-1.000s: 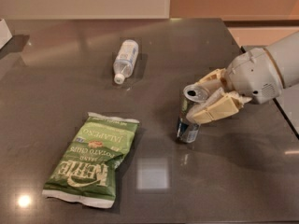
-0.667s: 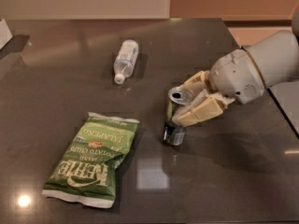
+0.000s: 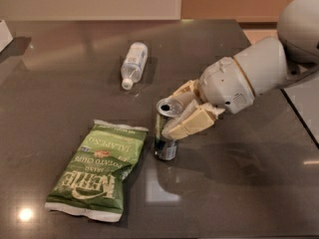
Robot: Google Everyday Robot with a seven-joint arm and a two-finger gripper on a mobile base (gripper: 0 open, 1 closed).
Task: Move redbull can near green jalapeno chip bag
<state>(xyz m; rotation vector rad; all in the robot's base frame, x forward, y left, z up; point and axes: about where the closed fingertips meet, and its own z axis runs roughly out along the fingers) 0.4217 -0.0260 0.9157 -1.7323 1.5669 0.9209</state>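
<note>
The redbull can stands upright on the dark table, slim and silver with blue low on its side. My gripper comes in from the right and is shut on the can's upper part, one cream finger behind it and one in front. The green jalapeno chip bag lies flat at the front left, its upper right corner a short gap to the left of the can.
A clear plastic bottle with a white cap lies on its side at the back middle. My white arm reaches in from the right. The table's right edge runs diagonally at the right.
My gripper has carried the can to the left across the table, from the right middle to just beside the chip bag's upper right corner.
</note>
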